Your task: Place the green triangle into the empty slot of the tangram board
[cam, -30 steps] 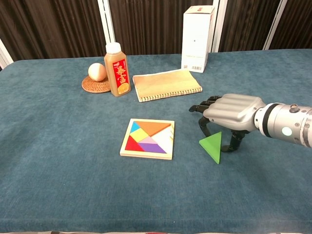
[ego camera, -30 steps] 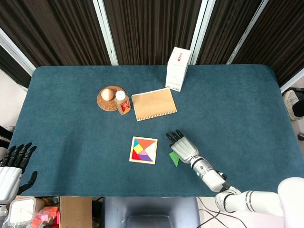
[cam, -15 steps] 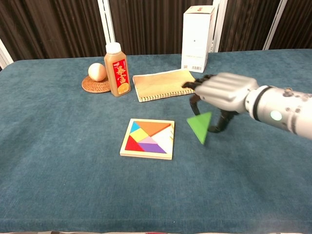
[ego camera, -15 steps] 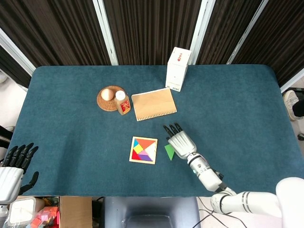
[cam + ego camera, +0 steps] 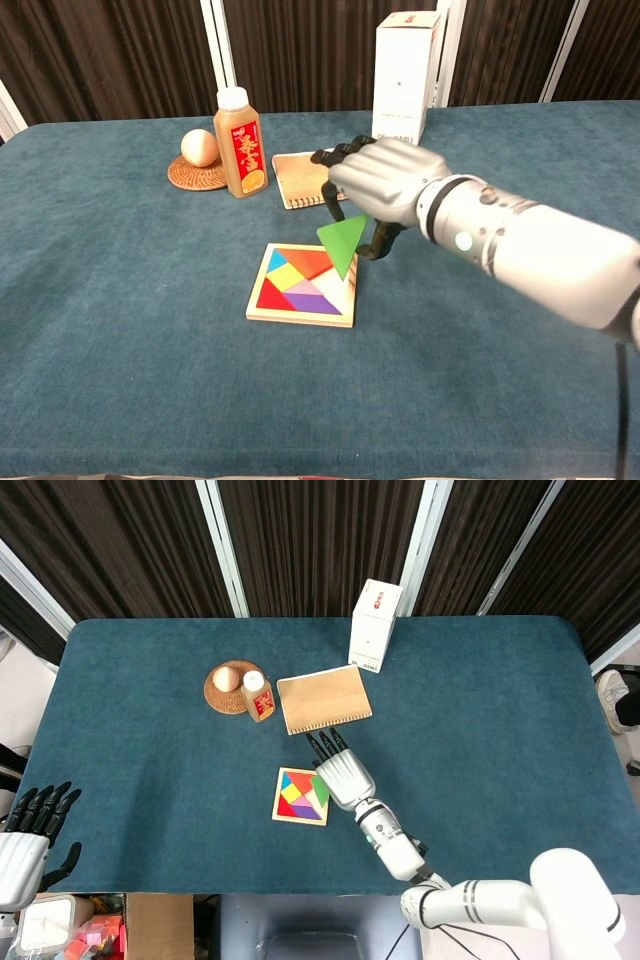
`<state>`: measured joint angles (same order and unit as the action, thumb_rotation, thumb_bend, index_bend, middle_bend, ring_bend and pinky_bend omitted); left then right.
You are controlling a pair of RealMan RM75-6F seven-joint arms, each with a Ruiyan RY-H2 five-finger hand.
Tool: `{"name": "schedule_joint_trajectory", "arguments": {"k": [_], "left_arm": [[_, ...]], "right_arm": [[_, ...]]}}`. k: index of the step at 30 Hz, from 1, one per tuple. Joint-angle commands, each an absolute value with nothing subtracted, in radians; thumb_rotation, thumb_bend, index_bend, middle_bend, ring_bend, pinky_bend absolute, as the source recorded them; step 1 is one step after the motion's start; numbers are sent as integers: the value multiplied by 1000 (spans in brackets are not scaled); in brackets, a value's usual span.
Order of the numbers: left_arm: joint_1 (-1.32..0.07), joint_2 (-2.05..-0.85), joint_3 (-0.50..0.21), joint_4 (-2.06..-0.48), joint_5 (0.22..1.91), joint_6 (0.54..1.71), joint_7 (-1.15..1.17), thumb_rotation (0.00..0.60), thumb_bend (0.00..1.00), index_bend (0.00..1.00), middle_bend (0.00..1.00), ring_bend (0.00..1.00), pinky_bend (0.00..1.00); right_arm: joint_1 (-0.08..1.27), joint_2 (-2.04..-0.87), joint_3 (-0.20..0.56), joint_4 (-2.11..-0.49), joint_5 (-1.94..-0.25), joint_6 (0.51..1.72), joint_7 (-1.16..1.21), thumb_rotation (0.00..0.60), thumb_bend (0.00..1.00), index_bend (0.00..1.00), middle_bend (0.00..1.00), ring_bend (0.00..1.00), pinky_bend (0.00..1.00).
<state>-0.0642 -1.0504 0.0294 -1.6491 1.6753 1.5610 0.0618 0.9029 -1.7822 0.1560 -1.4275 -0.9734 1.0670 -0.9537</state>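
Observation:
My right hand (image 5: 385,190) (image 5: 342,772) holds the green triangle (image 5: 343,244) in the air, pinched between thumb and fingers. The triangle hangs point-down over the right side of the wooden tangram board (image 5: 265,309), just above it. In the head view most of the green triangle (image 5: 320,789) shows beside the hand, over the tangram board (image 5: 284,813). The board's coloured pieces fill its left and middle; its right part is pale. My left hand (image 5: 30,825) stays off the table at the lower left, fingers spread, holding nothing.
Behind the board lie a spiral notebook (image 5: 300,171), an orange juice bottle (image 5: 240,128), an egg (image 5: 199,147) on a woven coaster, and a white carton (image 5: 406,65). The table is covered in blue cloth (image 5: 120,340).
My right hand lifted the green triangle off the cloth and carried it left, from beside the board to over its right side. The left hand stayed put.

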Motion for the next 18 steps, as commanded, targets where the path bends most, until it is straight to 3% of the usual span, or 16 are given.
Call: {"name": "schedule_joint_trajectory", "arguments": {"k": [1, 18], "left_arm": [[-63, -1049, 30, -1649, 1676, 1562, 60, 600, 461, 0, 18, 14, 34], [-57, -1048, 31, -1650, 1681, 1573, 61, 600, 460, 0, 19, 14, 34]], "right_arm": [[912, -1812, 148, -1392, -970, 1070, -976, 600, 435, 752, 106, 0, 0], [926, -1847, 144, -1327, -919, 1026, -1005, 600, 435, 738, 106, 0, 0]]}}
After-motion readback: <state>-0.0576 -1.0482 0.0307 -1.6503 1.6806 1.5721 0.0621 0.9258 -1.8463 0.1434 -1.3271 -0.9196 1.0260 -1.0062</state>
